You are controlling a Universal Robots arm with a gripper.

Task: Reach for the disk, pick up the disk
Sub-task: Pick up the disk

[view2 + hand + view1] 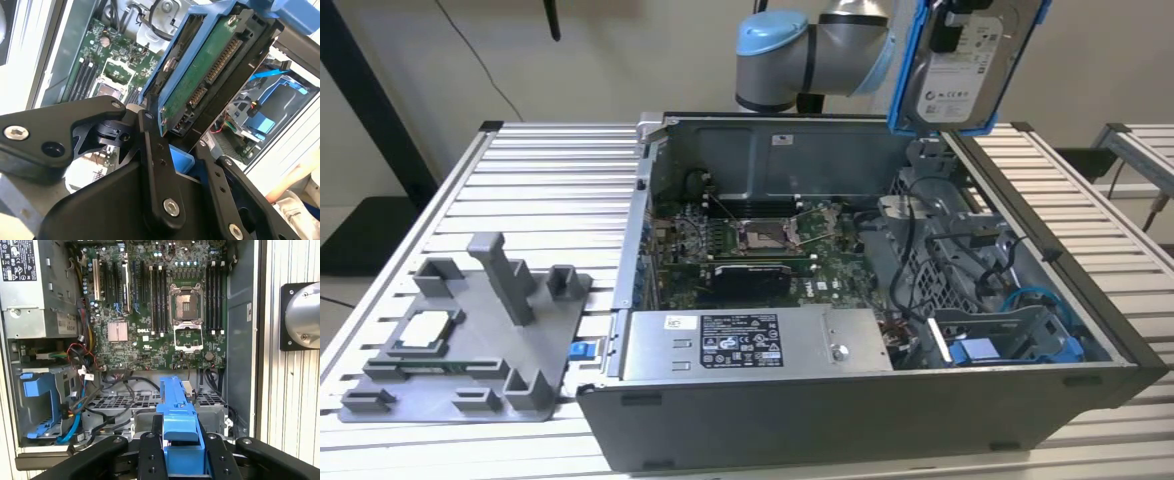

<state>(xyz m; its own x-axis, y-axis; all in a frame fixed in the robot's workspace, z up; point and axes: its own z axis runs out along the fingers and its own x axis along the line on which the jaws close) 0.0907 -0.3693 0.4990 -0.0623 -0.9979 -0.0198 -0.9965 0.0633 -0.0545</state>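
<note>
The disk point(965, 65) hangs high in the air above the open computer case point(854, 400), near the arm point(814, 50), at the far side of the case toward the exterior view's right. It stands almost upright, its white label facing the camera, with the blue rails along both long edges. Nothing of the case touches it.

In the second wrist view the claw point(172, 150) pinches the disk point(210, 70): one black finger point(155, 165) presses on the blue rail at one side and another finger point(220, 175) on the opposite side. There the green circuit board on the underside of the disk and its connector are visible. In the first wrist view the blue rail point(179, 425) sits between the two black fingers of the claw point(181, 455), and below it lies the motherboard point(150, 315) with the empty processor socket point(186, 302).

Inside the case, the silver power supply point(754, 345) with its label lies at the near edge, and a blue drive bay point(1014, 340) is at the exterior view's right corner. On the counter point(547, 180), at the exterior view's left of the case, a grey fixture point(467, 340) holds a small square chip point(427, 328). The counter has a ribbed metal surface.
</note>
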